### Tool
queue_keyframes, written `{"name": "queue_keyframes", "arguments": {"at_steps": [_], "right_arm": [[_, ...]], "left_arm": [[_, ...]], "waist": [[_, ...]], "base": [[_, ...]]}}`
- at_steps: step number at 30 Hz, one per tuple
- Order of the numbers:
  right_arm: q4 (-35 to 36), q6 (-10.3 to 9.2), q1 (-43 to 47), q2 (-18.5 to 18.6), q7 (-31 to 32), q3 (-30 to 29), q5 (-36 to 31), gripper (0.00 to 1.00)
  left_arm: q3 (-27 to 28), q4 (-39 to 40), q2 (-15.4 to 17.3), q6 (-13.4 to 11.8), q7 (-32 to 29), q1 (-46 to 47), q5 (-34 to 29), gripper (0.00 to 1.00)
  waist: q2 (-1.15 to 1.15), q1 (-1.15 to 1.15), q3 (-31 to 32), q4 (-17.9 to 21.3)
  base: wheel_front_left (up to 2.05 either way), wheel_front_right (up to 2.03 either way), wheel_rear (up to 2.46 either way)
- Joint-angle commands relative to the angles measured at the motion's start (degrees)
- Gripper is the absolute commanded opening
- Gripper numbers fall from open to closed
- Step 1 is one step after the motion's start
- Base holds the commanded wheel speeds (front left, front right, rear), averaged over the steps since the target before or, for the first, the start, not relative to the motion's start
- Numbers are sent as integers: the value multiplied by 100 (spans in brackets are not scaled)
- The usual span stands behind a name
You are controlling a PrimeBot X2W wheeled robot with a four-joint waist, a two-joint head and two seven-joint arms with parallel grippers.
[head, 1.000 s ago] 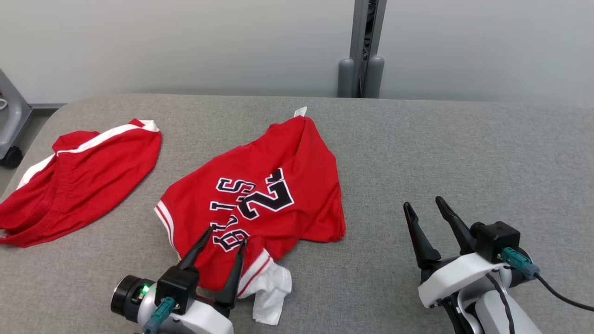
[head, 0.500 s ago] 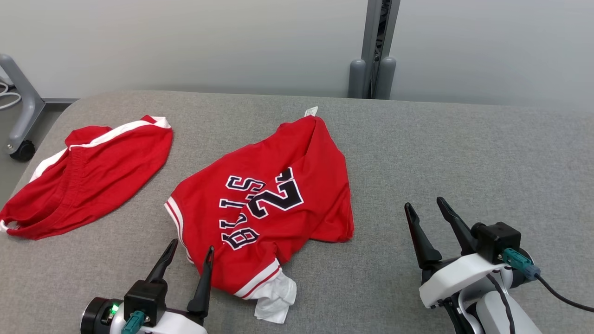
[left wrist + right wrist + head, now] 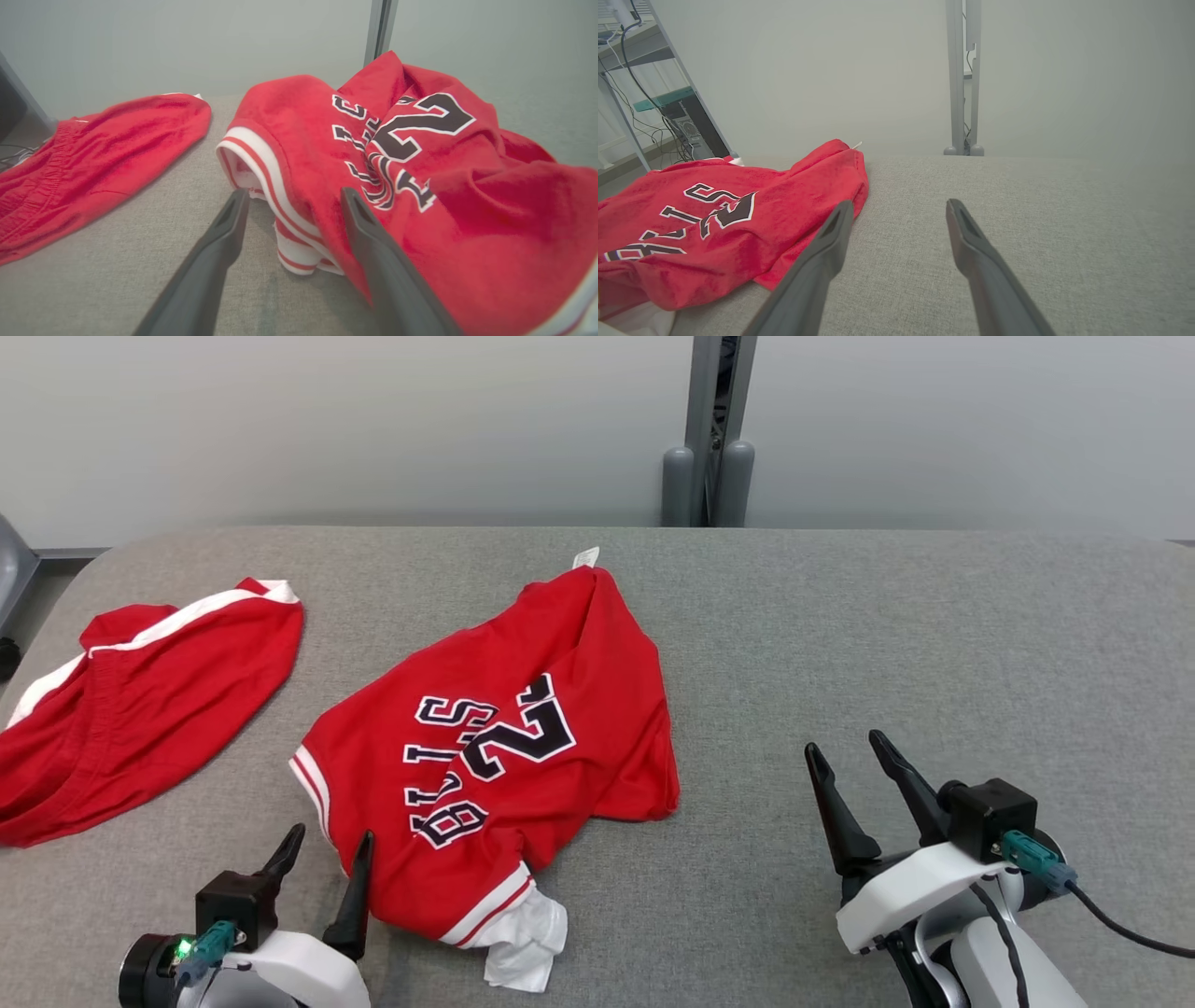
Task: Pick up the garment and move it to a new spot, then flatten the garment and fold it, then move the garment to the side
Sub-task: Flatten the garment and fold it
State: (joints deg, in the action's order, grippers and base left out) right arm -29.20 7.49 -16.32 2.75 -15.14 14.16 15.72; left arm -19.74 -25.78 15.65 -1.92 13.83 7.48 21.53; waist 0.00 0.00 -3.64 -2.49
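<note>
On the grey worktop (image 3: pixel 887 635), a little left of its middle, we have the red jersey (image 3: pixel 495 756) lying crumpled with its number and lettering up, a white label (image 3: pixel 585 557) at its far tip and a wad of white cloth (image 3: pixel 523 952) poking out from under the near hem. The left fingers (image 3: pixel 355 887) stand apart at its near left edge, holding nothing; the right fingers (image 3: pixel 840 812) are also apart, over bare worktop well to the jersey's right. We judge the main risk to be a poor first grasp. The cloth is folded over itself here, so closing on the striped edge could catch one layer only, and the jersey would then hang twisted and come down in a worse heap. A lift by the left side alone could also drag the white cloth along or let the far end trail. The red shorts (image 3: pixel 140 709) lie near on the left, so a new spot chosen that way could put one garment on the other. The left wrist view gives us what the head view flattens: the striped edge (image 3: pixel 261 163) curls up off the worktop between the left fingers (image 3: pixel 378 247), though we cannot tell if they touch it. The right wrist view shows the jersey's (image 3: pixel 714 219) right edge lying low, well to the left of the right fingers (image 3: pixel 822 261).
</note>
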Motion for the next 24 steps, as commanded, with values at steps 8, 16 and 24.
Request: {"name": "queue_keyframes", "arguments": {"at_steps": [8,16,24], "right_arm": [[-37,1,-91,29,-5,12,-73,100],[-22,1,-16,28,-5,-71,-109,100],[-2,1,32,32,-5,2,-54,100]], "left_arm": [[86,-1128,-200,415,50,550,366,23],[248,-1055,-16,134,141,855,-5,0],[464,541,613,-395,48,611,-549,0]], "waist": [[0,0,-72,274],[0,0,2,206],[0,0,82,140]], "base": [[0,0,0],[0,0,0],[0,0,0]]}}
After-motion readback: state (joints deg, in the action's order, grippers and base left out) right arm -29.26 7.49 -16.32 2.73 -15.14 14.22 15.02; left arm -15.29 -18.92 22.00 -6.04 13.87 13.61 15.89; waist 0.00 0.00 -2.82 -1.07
